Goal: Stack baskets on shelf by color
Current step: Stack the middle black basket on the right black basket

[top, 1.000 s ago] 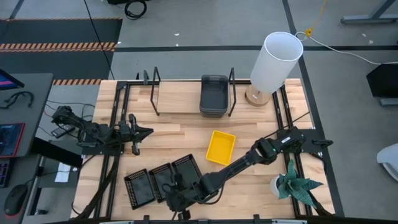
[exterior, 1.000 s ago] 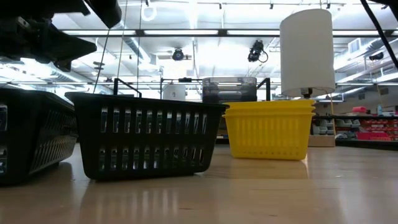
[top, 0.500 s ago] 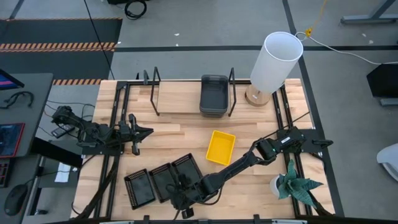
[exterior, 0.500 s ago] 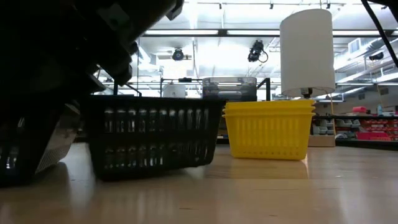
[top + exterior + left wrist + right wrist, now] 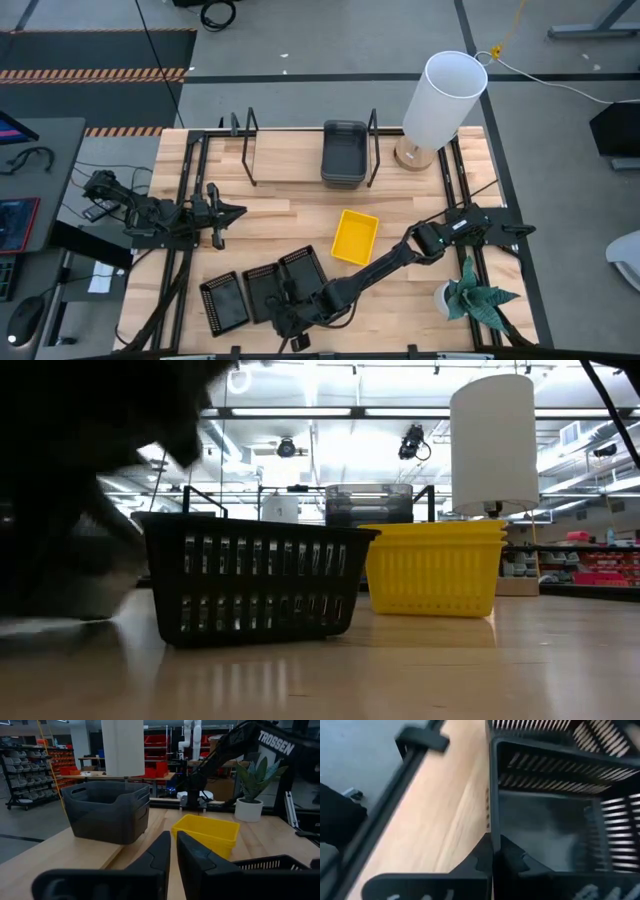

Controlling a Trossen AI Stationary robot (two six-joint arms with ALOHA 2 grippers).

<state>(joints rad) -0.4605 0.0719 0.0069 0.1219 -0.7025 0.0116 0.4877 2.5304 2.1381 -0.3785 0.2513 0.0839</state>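
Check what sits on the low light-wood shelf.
On the low light-wood shelf stands a dark grey plastic basket stack, at its right end. Their count is hidden by nesting.

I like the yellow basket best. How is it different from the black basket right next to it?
The yellow basket is bright with solid walls; the black basket has slotted walls you can see through. Seen from above, the yellow basket lies apart mid-table, while the black one sits beside two more black ones. Both are rectangular, open-topped and upright.
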